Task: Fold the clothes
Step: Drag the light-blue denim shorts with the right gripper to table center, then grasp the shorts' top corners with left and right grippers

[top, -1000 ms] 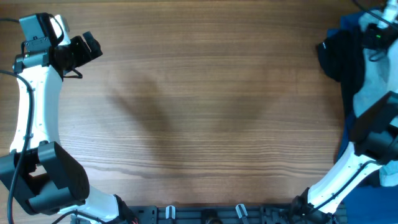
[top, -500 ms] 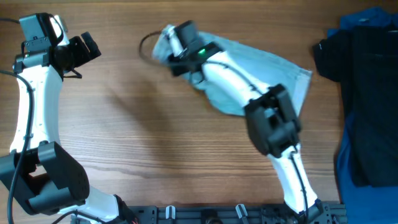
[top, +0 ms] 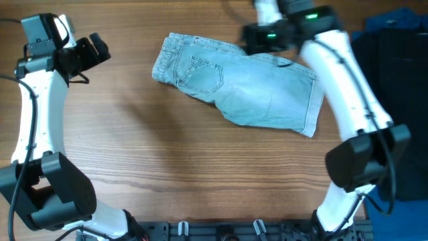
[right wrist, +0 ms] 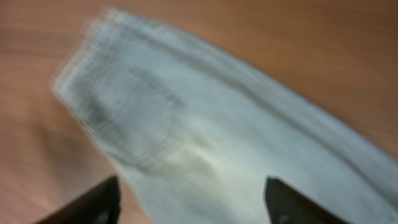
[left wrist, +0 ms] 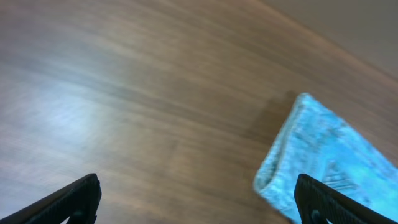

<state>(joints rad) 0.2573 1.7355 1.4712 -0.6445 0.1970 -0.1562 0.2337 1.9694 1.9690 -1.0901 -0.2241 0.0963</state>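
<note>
On the surface (top: 200, 174), shorts (top: 247, 90) are lying flat, folded in half; right tool (top: 253, 35) above them and left tool (top: 93, 53) are gaping, empty.

**Pale Denim on Brown Wood**

The shorts (top: 241, 90) are faded light blue, with darker stitching outlining a pocket. The table (top: 200, 181) beneath them is warm brown with fine streaked grain. Right of the shorts is a black garment (top: 403, 100) and dark blue cloth (top: 394, 19). The left arm (top: 30, 114) and right arm (top: 338, 67) are white with black joints.
</note>
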